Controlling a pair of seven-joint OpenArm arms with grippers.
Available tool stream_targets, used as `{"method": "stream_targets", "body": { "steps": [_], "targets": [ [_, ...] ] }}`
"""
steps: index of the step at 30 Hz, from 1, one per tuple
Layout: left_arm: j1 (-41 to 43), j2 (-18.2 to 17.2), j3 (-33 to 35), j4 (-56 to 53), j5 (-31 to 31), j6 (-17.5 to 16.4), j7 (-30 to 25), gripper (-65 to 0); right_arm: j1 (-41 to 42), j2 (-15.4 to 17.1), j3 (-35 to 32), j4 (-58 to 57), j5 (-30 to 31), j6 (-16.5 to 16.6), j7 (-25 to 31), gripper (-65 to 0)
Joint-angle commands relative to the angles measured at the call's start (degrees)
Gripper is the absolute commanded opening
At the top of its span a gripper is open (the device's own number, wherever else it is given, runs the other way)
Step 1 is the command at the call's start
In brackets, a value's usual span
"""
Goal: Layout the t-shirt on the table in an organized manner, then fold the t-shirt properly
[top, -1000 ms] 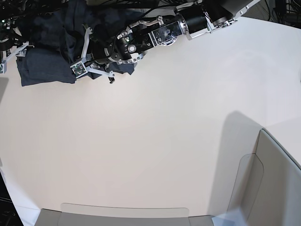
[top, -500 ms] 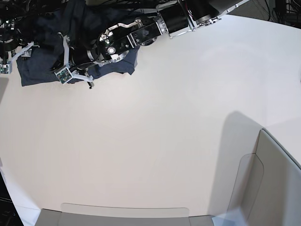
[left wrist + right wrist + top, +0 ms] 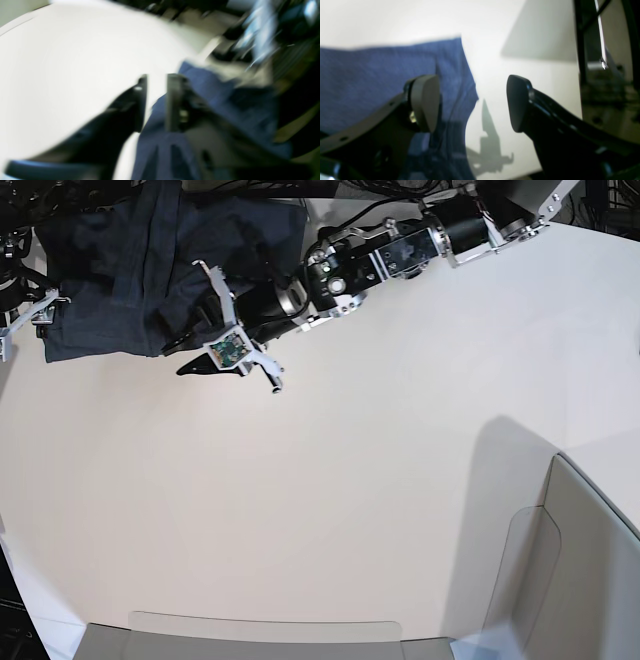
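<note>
The dark navy t-shirt (image 3: 120, 270) lies bunched at the table's (image 3: 350, 480) far left corner. My left gripper (image 3: 195, 363) sits at the shirt's lower right edge, high over the table. In the blurred left wrist view its jaws (image 3: 156, 80) stand a narrow gap apart, with white table (image 3: 62, 62) between the tips and shirt fabric (image 3: 217, 100) under and behind them. My right gripper (image 3: 18, 320) is at the shirt's left end. In the right wrist view it (image 3: 470, 100) is wide open, one finger over the shirt's edge (image 3: 370, 75), the other over bare table (image 3: 490, 37).
A grey-beige bin wall (image 3: 585, 560) rises at the right front, with another low wall (image 3: 260, 635) along the front edge. Dark cables and arm mounts crowd the back edge behind the shirt. The left arm (image 3: 400, 250) stretches across the back of the table.
My left gripper first slid left along the shirt's lower edge, then swung right and a little toward the front. The right gripper stayed at the shirt's left end.
</note>
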Motion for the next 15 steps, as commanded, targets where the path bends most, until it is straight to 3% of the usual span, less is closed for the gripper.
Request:
{"method": "stream_targets", "body": {
  "steps": [1,3,9,15],
  "targets": [
    [0.04,0.01,-0.23,1.62,-0.14,-0.64,-1.81,-42.4,0.16,1.66,1.11,-0.34,1.42,1.02,-0.78,-23.0],
    [1.27,-1.49,-2.25,1.8,-0.23,-0.64,-1.81,-39.8,0.42,3.33,2.52,-2.72,5.64,1.02,-2.27,-23.0],
    [8.12,-4.83,-10.95,1.8,-0.14,-1.0,-1.81,-40.6,-0.02,7.11,4.28,-13.09,22.35,1.02,-6.67,-23.1],
    [9.97,-5.88,-12.36,1.8,-0.14,-1.0,-1.81,-40.6,-1.78,11.77,4.28,-24.43,35.45,1.02,-8.87,-23.1]
  ]
}}
